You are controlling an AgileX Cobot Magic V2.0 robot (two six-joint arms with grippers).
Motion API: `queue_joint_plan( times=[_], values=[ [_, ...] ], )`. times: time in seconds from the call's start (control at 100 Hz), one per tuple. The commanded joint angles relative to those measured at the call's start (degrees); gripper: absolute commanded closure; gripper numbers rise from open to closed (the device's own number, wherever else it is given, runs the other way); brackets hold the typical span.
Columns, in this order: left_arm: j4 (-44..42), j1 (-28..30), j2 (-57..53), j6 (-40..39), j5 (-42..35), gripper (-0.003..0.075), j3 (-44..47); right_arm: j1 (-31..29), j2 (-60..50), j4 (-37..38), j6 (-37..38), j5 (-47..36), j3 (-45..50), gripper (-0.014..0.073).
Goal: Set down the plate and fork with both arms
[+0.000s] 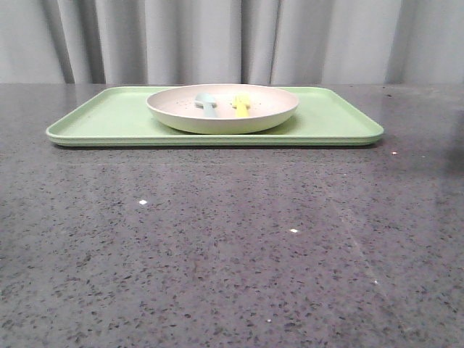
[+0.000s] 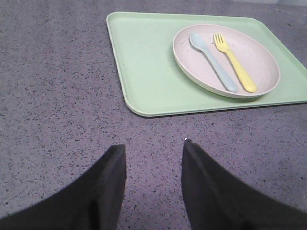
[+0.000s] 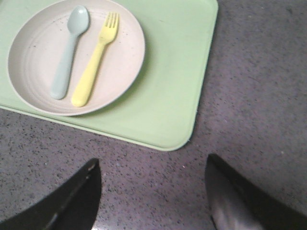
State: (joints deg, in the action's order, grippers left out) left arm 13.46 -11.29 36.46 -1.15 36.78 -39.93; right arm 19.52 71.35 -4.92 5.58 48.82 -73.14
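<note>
Currently I am holding both arms over the bare table (image 1: pixel 232 246), short of the tray (image 1: pixel 109 119), nothing in hand: my left gripper (image 2: pixel 153 148) is hanging with its jaws apart near one front corner of the tray, my right gripper (image 3: pixel 153 167) spread wider just off the other front corner. Item one, the plate (image 1: pixel 174 109), is sitting on the tray, roughly central, nearer the tray's front edge. Item two, the fork (image 3: pixel 93 64), is lying inside the plate, tines pointing toward the tray's far edge, handle toward me. Item three, a spoon (image 3: pixel 67 52), is lying parallel beside the fork, close but apparently not touching. Risks, as I am judging them: the spoon is sitting so near that my fingers may be catching it along with the fork; the fork's thick, rounded handle may be rolling out of a pinch; the shallow plate may be sliding on the smooth tray while I am reaching for its rim.
</note>
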Motion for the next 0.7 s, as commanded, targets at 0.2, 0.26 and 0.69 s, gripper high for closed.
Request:
queue_joint_plan(
  times=[0.2,0.26,0.69],
  values=[
    [0.8,0.2,-0.1,-0.7,-3.2,0.0449,-1.4,4.7,13.7,-0.4,-0.6,2.3,-18.2,0.0118],
    [1.4,0.2,-0.1,-0.7,-3.2,0.0449,-1.4,5.6,16.8,-0.4,-0.5,3.5,-21.5,0.0118],
    [1.9,0.2,-0.1,-0.7,-3.4,0.0449,-1.4,9.7,35.5,3.4,9.4,12.6,-43.7,0.0118]
  ],
)
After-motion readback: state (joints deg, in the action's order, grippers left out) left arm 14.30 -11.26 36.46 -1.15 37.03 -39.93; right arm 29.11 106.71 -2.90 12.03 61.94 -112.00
